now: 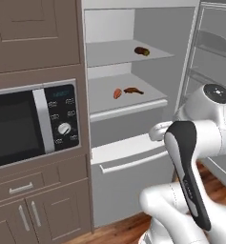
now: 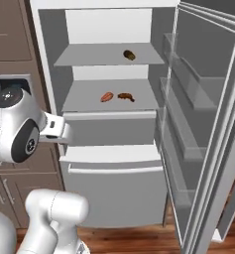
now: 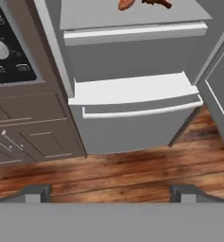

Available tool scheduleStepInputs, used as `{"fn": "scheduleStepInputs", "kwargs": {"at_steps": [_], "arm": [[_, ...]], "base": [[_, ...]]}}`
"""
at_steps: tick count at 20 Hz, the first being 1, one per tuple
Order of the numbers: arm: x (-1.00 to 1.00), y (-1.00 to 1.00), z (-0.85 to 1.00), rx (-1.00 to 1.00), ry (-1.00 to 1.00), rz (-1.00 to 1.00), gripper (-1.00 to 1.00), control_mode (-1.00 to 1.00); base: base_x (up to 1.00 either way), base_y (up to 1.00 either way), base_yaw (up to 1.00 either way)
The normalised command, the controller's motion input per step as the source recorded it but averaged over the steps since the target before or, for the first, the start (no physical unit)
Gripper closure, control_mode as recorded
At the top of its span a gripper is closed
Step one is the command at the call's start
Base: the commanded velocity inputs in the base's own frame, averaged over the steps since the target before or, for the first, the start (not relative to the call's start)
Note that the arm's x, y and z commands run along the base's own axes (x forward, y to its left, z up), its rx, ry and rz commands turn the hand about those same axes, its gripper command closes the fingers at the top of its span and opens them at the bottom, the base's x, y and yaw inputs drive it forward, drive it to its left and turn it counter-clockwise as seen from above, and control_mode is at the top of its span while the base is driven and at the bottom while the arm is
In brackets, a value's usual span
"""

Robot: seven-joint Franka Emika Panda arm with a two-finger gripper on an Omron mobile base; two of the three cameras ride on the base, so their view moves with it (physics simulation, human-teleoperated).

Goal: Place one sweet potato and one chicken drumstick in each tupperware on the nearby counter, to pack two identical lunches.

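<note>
The claw [image 3: 111, 191] is open and empty; raise it toward 12 o'clock, approaching the sweet potato [image 3: 125, 4] level with the shelf [image 3: 99, 16].

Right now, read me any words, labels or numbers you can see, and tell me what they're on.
Nothing can be read.
microwave control panel: a small display and rows of button labels around the dial, all too blurred to read.
fridge: no lettering visible.
</note>
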Motion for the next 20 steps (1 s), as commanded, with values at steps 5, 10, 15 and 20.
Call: {"fn": "scheduleStepInputs", "kwargs": {"at_steps": [5,10,15,20], "arm": [[0.00,0.00,0.00,0.00,0.00,0.00,-1.00,1.00],[0.00,0.00,0.00,0.00,0.00,0.00,-1.00,1.00],[0.00,0.00,0.00,0.00,0.00,0.00,-1.00,1.00],[0.00,0.00,0.00,0.00,0.00,0.00,-1.00,1.00]], "base": [[0.41,-0.32,0.05],[0.53,-0.49,0.04],[0.71,-0.23,0.03],[0.76,-0.02,0.01]]}}
